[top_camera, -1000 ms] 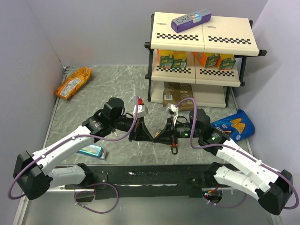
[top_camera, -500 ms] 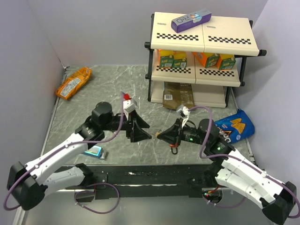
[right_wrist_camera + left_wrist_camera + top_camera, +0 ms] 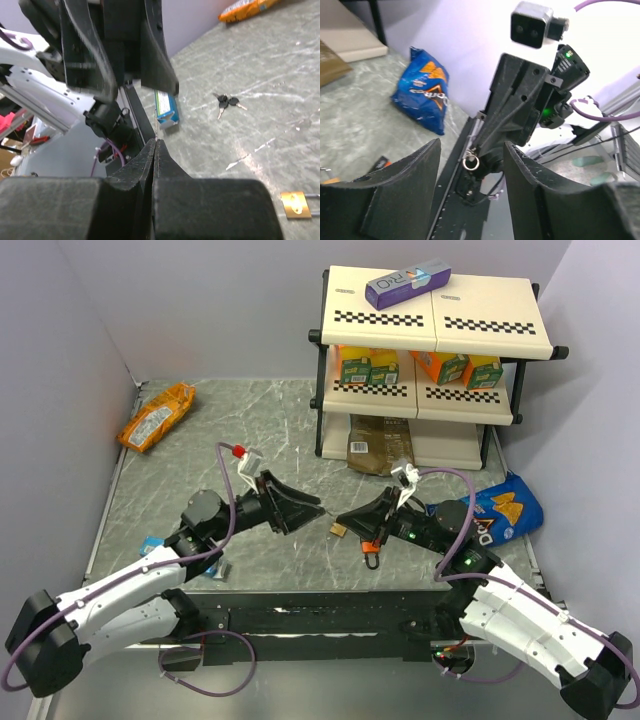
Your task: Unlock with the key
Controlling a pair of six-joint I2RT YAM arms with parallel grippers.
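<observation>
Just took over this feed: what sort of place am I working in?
Probably a lab test cell staged as a shop: plain walls around a table, a shelf of cartons, a chips bag.

I have the left arm (image 3: pixel 130 580) reaching high from 7 o'clock toward the middle. The left gripper (image 3: pixel 305 508) points to 3 o'clock, fingers spread with nothing between them. The right arm (image 3: pixel 510 605) reaches from 5 o'clock. The right gripper (image 3: pixel 342 518) aims at 9 o'clock, fingers pressed together, with the two tips facing, just apart.
</observation>
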